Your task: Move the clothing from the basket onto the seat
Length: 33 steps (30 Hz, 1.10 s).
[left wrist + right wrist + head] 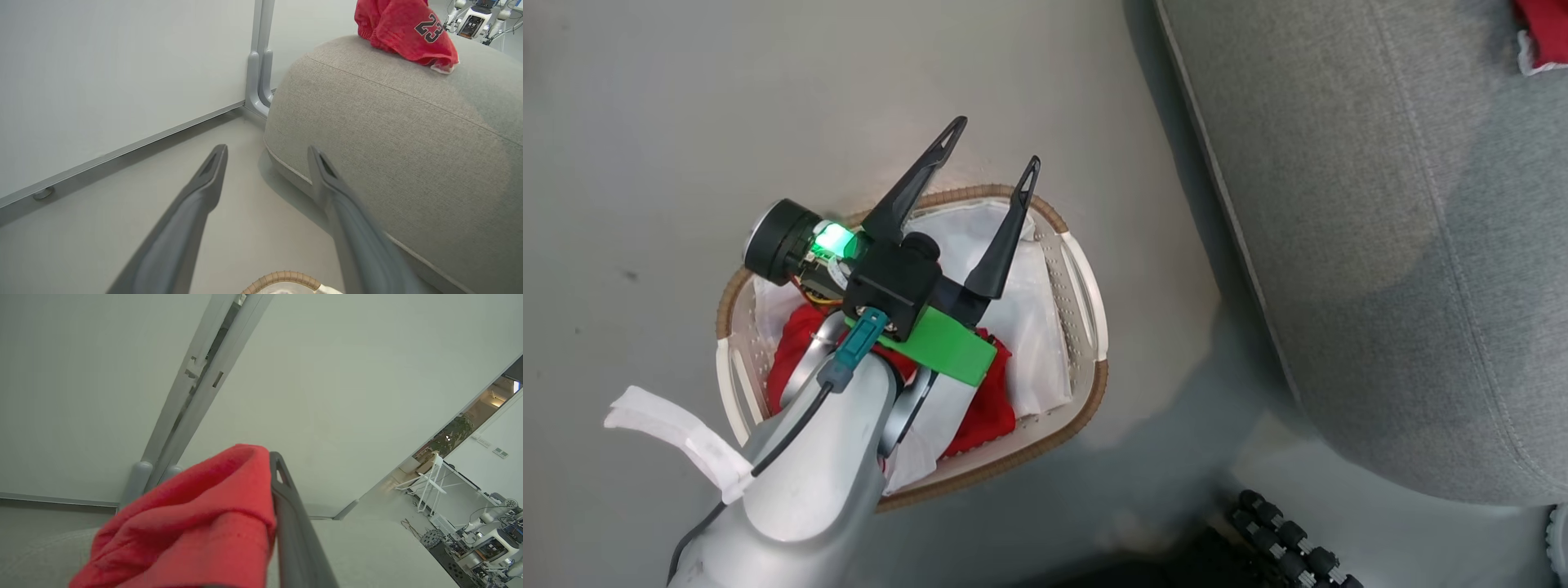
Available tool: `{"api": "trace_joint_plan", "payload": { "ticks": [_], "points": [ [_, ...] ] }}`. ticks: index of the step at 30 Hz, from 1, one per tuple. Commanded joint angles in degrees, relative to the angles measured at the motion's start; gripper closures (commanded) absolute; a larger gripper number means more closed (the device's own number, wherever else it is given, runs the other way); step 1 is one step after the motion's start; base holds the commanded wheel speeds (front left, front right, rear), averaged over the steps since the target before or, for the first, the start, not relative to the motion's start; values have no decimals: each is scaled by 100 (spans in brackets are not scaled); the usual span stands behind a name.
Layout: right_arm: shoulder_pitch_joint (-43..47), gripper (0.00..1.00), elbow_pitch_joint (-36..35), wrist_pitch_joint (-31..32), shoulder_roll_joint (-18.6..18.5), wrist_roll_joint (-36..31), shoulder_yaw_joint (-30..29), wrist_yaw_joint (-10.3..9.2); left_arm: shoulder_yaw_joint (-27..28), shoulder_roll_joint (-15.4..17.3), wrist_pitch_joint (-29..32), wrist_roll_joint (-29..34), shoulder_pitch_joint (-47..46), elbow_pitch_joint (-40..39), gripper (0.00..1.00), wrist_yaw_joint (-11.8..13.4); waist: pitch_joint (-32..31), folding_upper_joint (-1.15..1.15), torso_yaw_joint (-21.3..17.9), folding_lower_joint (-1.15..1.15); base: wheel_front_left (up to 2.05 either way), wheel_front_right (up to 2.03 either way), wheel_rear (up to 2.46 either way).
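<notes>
The basket (1086, 278), white with a brown woven rim, stands on the floor left of the seat (1405, 245), a large grey sofa. Red clothing (984, 412) lies in it on the white liner, partly hidden under my left arm. My left gripper (995, 143) hovers open over the basket's far rim, nothing between its fingers; the left wrist view shows the left gripper (268, 150) pointing toward the sofa's side. A red garment (408, 28) printed "23" sits on top of the seat. My right gripper (269, 461) is shut on red clothing (196, 526), which covers one finger.
A pale wall with a grey post (259, 81) runs behind the basket and sofa. Dark wheels of my base (1290, 547) show at the lower edge. A white folding chair (429, 482) and other machines stand far off to the right.
</notes>
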Motion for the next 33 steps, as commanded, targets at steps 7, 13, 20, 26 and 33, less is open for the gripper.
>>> {"api": "trace_joint_plan", "payload": {
  "ticks": [7,13,20,26,33],
  "points": [
    [513,100,464,-14,158,-82,-165,-8,51,150,16,-28,-13,5,0,105,384,0,-91,-2,0,0,0],
    [902,100,568,-14,365,-189,-132,-8,58,232,33,-78,64,6,0,144,388,0,-202,-2,0,0,0],
    [1330,0,257,-14,619,-116,-204,-8,22,208,55,-111,76,75,0,183,283,0,-282,-2,0,0,0],
    [1970,0,-153,-14,777,-8,-212,-8,-110,210,29,-124,127,242,0,120,28,0,-265,-2,0,0,0],
    [2745,0,-561,-14,931,103,-95,-8,-103,161,-6,-254,142,417,0,85,-464,0,-218,-2,0,0,0]
  ]
}}
